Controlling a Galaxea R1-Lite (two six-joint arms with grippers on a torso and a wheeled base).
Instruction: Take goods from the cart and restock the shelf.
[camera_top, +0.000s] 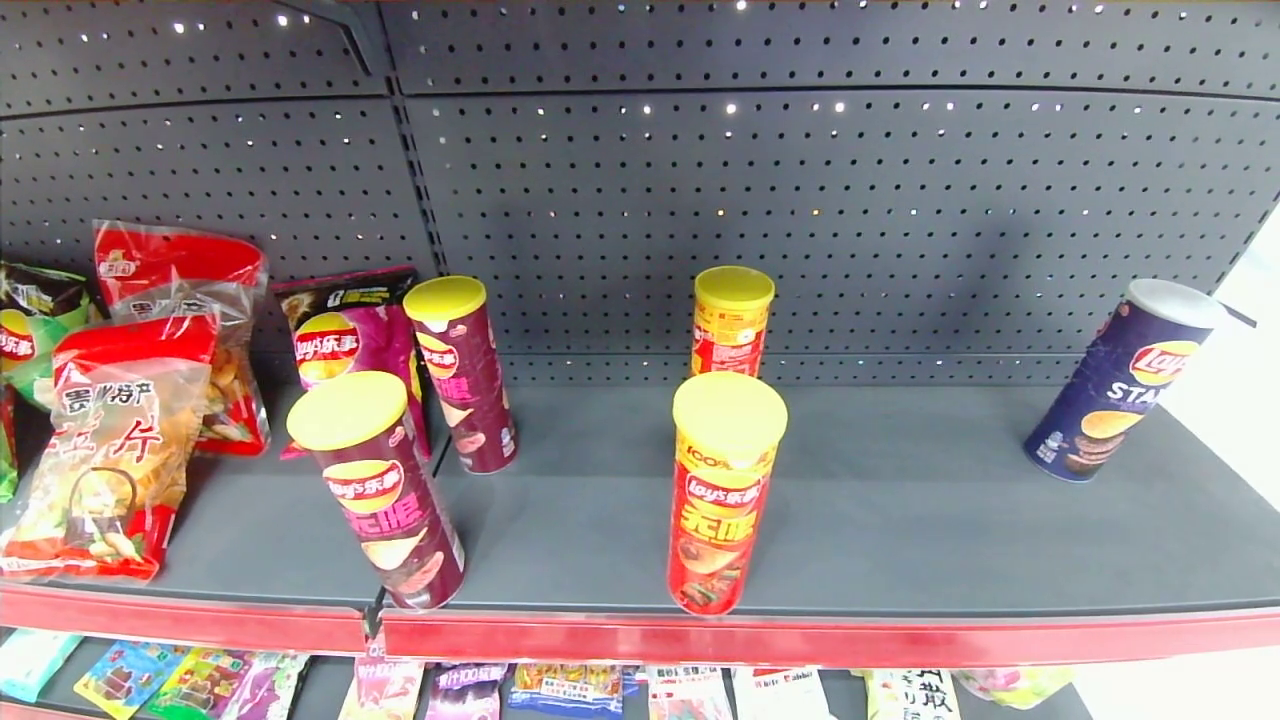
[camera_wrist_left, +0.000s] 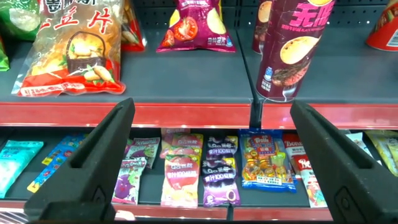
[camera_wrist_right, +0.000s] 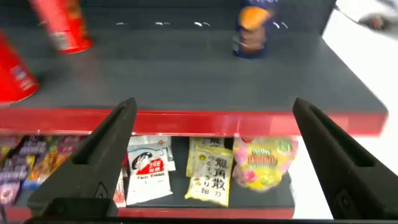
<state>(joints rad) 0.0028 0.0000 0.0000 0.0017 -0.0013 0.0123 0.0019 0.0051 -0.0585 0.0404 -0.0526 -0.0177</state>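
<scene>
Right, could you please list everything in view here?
shelf: 1, grey, red front edge
maroon cans: 2, yellow lids, shelf left
red cans: 2, yellow lids, shelf middle
blue can: 1, white lid, shelf right
purple bag: 1, behind maroon cans
red bags: 2, shelf left
green bag: 1, far left edge
packets: many, mixed colours, below the shelf
left gripper: 1, black, fingers open, facing shelf
right gripper: 1, black, fingers open, facing shelf

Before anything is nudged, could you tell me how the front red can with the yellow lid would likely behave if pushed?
The red can is tall and narrow, standing upright, so a high push would probably tip it. It stands close to the shelf's red front edge, so it might fall off. Being round, it would likely roll once down.
</scene>
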